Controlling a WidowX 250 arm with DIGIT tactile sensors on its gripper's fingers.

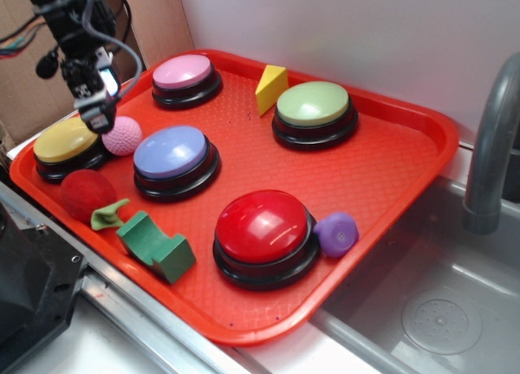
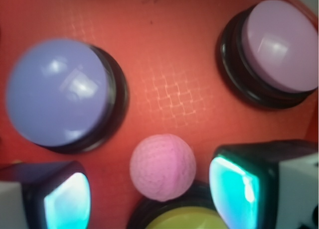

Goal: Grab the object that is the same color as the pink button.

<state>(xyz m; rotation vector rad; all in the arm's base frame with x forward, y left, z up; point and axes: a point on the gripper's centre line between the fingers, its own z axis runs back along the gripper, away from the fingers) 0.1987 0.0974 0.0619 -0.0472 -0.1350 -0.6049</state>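
Observation:
The small pink dimpled ball (image 1: 123, 136) lies on the red tray (image 1: 382, 171) between the yellow button (image 1: 67, 143) and the lavender-blue button (image 1: 172, 154). In the wrist view the ball (image 2: 162, 167) rests against the yellow button's (image 2: 187, 220) black rim. My gripper (image 1: 97, 115) hovers just left of and above the ball, open, with its fingers (image 2: 234, 186) on either side of the ball and apart from it. The pink button (image 1: 185, 75) sits at the tray's back left, and shows in the wrist view as well (image 2: 276, 45).
A fuzzy red ball (image 1: 87, 195), a green scrap (image 1: 108, 215) and a green block (image 1: 156, 247) lie at the tray's front left. The red button (image 1: 264, 229), purple lump (image 1: 337, 232), green button (image 1: 314, 107) and yellow wedge (image 1: 270, 89) fill the rest. A sink faucet (image 1: 491, 146) stands at the right.

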